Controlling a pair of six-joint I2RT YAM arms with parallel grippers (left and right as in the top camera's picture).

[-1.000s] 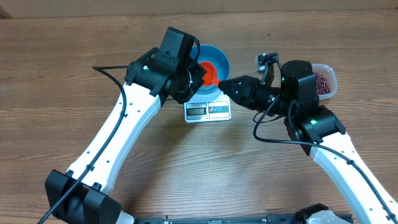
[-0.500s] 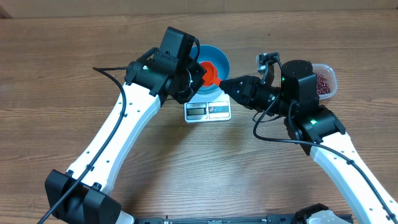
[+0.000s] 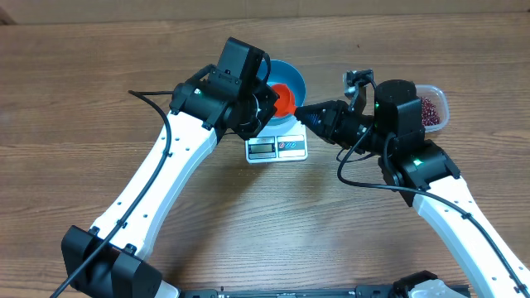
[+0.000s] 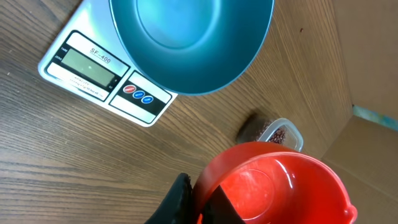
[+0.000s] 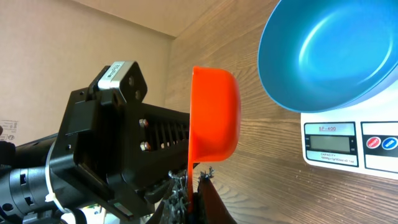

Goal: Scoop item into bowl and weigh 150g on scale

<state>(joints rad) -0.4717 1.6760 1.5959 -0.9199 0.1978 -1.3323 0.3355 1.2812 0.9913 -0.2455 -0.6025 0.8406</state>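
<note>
Overhead: left gripper (image 3: pixel 269 103) and right gripper (image 3: pixel 308 114) both meet at the red scoop (image 3: pixel 282 99), over the blue bowl (image 3: pixel 288 73). The bowl sits on the white scale (image 3: pixel 277 147). The beans (image 3: pixel 429 112) lie in a clear tub (image 3: pixel 440 96) at the right, well apart.
Left wrist: 1 black finger (image 4: pixel 180 199) touches the scoop. Jaws look narrow, cannot tell if they grip.
Right wrist: jaws pinched tight on the scoop's handle, scoop on edge over the bowl.
</note>
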